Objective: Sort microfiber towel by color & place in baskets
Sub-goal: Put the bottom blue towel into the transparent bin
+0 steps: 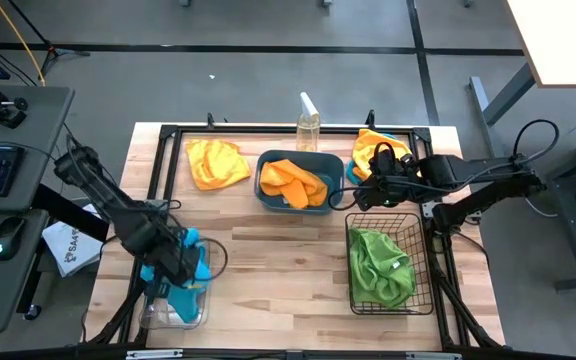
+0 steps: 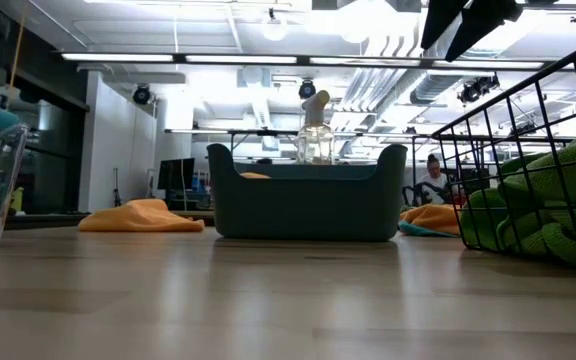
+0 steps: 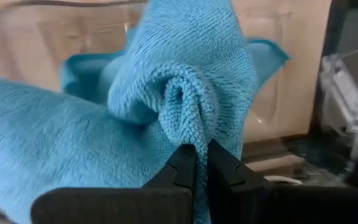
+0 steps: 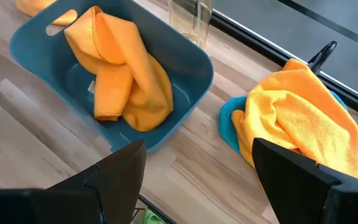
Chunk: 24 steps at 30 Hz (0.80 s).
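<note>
My left gripper is over the clear bin at the table's near left and is shut on a sky-blue towel. My right gripper is open. It hovers near the far right, between the dark teal tub and an orange towel that lies on a blue towel. The tub holds orange towels. Another orange towel lies flat at far left. A green towel lies in the black wire basket. My left gripper pinches a rolled fold of the blue towel between its two fingertips, with several layers in the pinch. The rest of the cloth spreads out beyond the fingers, against the clear bin's wall.
A pale spray bottle stands at the far edge behind the tub. Bare wood lies in the table's middle, between the bin and the wire basket. A black frame runs round the table edge.
</note>
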{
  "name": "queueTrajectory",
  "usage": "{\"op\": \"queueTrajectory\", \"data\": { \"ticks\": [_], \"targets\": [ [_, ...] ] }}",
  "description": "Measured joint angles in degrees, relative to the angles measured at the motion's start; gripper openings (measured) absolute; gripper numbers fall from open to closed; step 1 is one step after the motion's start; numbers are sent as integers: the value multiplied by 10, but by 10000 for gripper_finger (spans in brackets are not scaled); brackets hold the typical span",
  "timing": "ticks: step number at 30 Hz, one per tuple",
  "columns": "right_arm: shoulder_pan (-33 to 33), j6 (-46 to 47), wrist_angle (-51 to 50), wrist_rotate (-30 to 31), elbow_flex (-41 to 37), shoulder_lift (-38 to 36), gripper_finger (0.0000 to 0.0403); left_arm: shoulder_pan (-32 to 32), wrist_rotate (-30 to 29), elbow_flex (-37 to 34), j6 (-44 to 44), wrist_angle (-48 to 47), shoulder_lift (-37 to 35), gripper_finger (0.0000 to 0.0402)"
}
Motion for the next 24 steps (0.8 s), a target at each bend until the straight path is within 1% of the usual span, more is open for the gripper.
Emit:
{"op": "queueTrajectory", "data": {
  "ticks": [3,7,9,11,17,22,24],
  "targets": [
    [0,0,0,0,0,0,291,-6,2,-34,18,57,19,0],
    [0,0,0,0,0,0,291,-6,3,-74,21,186,37,0],
    [0,-4,0,0,0,0,291,-6,13,-94,20,251,44,0],
    [0,-11,0,0,0,0,291,-6,29,-113,19,294,52,0],
    [0,-13,0,0,0,0,291,-5,35,-162,15,352,75,0],
    [0,-13,0,0,0,0,291,-5,7,-198,10,385,84,1],
    [0,-13,0,0,0,0,291,-4,5,-218,10,414,84,3]
  ]
}}
